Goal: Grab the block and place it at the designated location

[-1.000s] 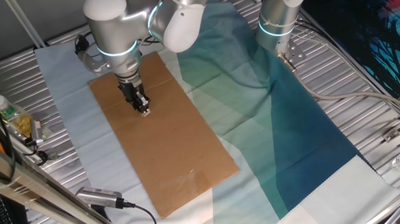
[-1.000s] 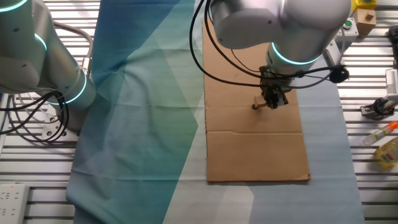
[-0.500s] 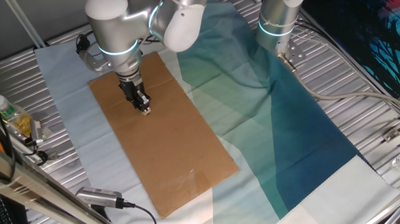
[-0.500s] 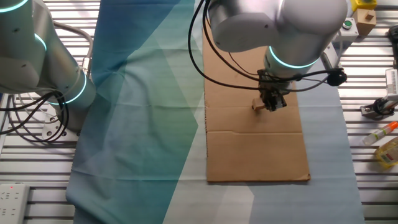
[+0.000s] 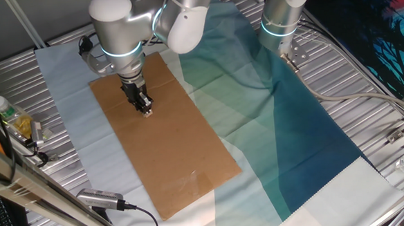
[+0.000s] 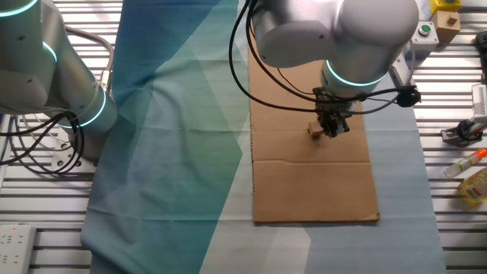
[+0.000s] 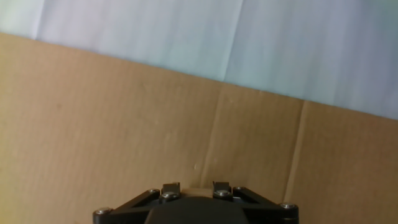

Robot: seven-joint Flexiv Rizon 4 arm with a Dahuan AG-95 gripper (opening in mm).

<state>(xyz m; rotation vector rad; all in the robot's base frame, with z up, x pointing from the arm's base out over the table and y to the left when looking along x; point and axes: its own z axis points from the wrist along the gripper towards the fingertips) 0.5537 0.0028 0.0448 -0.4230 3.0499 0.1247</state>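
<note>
My black two-finger gripper [image 5: 146, 112] points straight down over the brown cardboard sheet [image 5: 184, 162], low at the surface in the sheet's upper half in one fixed view. In the other fixed view the gripper [image 6: 329, 132] sits near the sheet's middle, just above the fold crease, with the silver arm body above it at 12 o'clock.

The small light-tan wooden cube block [image 6: 313, 130] shows at about 9 o'clock of my fingertips in that view, right against them; whether it sits between the fingers or just beside them I cannot tell. In the first fixed view only a pale speck shows at the fingertips, too small to read. In the hand view the black finger bases [image 7: 193, 198] fill the bottom edge with a thin tan strip between them, and the two fingertips show there, a gap apart. Still, I cannot tell whether my fingers are just spread or clamping the block.

The tiny black dot mark is not something I can pick out in any view.

The cardboard lies on a pale blue-to-teal cloth [image 5: 292, 122] over a ribbed metal table [image 5: 368, 118]. A second silver arm base [image 6: 53, 76] stands at 9 o'clock in the other fixed view, well apart from the cardboard.
</note>
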